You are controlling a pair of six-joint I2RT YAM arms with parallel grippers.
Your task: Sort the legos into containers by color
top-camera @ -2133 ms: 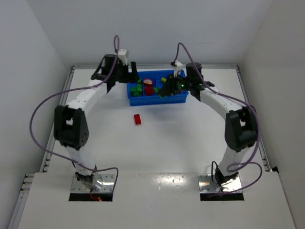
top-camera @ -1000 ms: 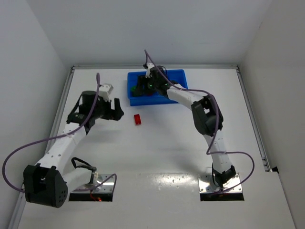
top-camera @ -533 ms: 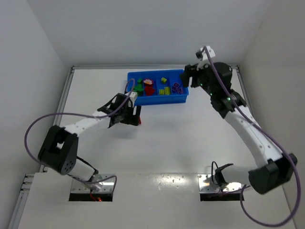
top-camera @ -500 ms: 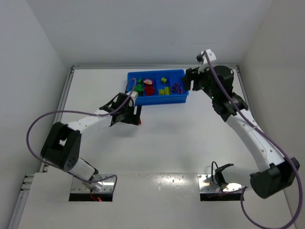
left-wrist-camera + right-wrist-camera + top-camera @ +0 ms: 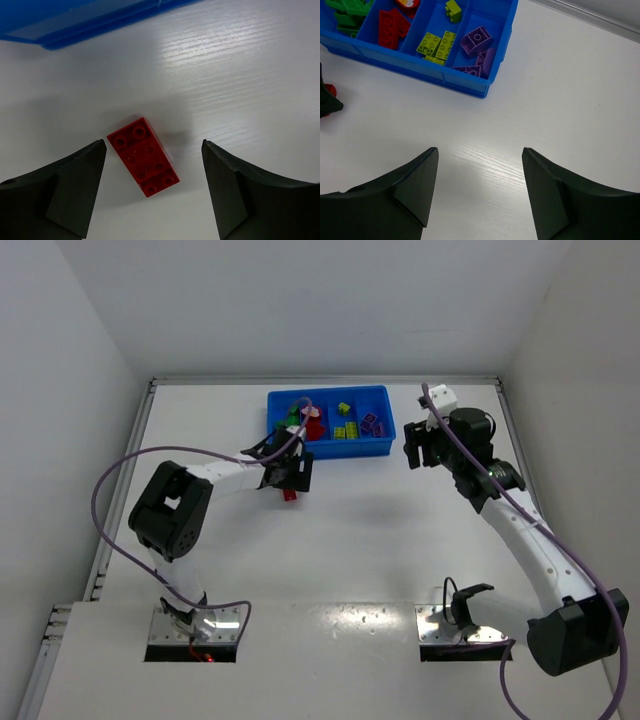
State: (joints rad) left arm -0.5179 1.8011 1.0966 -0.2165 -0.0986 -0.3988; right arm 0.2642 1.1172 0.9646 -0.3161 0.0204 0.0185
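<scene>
A lone red lego (image 5: pixel 143 156) lies flat on the white table just in front of the blue tray (image 5: pixel 75 27). My left gripper (image 5: pixel 153 145) hovers open right over it, with one finger on each side and no contact. From above, that gripper (image 5: pixel 292 478) covers most of the brick (image 5: pixel 290 495). The tray (image 5: pixel 420 62) holds green (image 5: pixel 347 12), red (image 5: pixel 390 22), yellow (image 5: pixel 436 44) and purple legos (image 5: pixel 476 40), one colour per compartment. My right gripper (image 5: pixel 480 150) is open and empty over bare table, in front of and to the right of the tray (image 5: pixel 330 452).
A raised table rim (image 5: pixel 320 380) runs along the back, and white walls close in both sides. Purple cables loop off both arms. My left arm's elbow (image 5: pixel 170 510) rests low at the left.
My left gripper has come down and now straddles the red brick. My right gripper has moved right, away from the tray.
</scene>
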